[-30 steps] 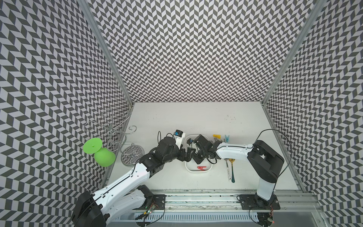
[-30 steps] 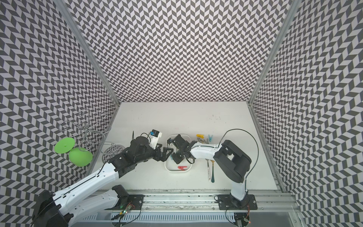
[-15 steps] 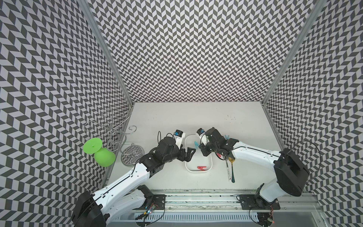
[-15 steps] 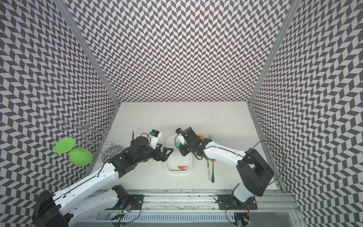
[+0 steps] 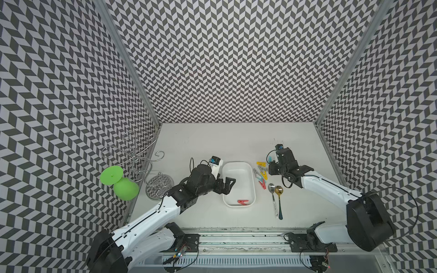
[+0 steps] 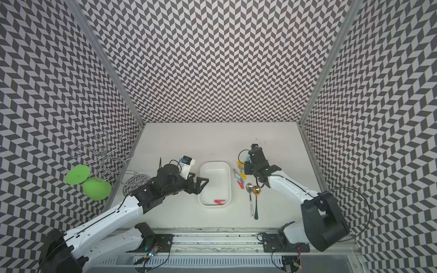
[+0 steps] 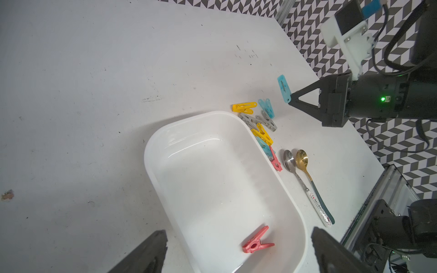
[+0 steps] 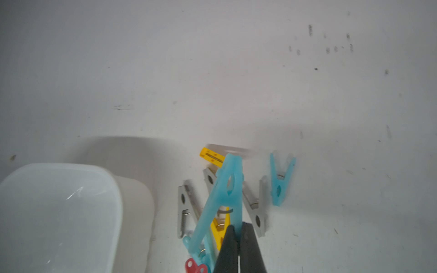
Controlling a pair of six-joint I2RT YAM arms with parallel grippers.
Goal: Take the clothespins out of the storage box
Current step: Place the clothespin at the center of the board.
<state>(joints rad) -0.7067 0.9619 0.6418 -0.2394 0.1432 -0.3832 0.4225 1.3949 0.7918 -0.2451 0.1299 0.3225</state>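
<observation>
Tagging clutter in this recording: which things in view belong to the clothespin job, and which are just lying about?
Job: storage box; red clothespin inside it; blue clothespin, held by the right gripper; clothespins lying beside the box.
Lying about: two spoons; wire stand; green plastic pieces.

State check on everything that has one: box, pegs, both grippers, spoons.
storage box: upright on the table, one peg inside.
red clothespin: lying in the box, untouched.
light blue clothespin: pinched at one end, held up.
other clothespins: loose on the table beside the box.
right gripper: shut on the light blue clothespin.
left gripper: open, empty, held well above the box's left side.
two spoons: flat, side by side.
</observation>
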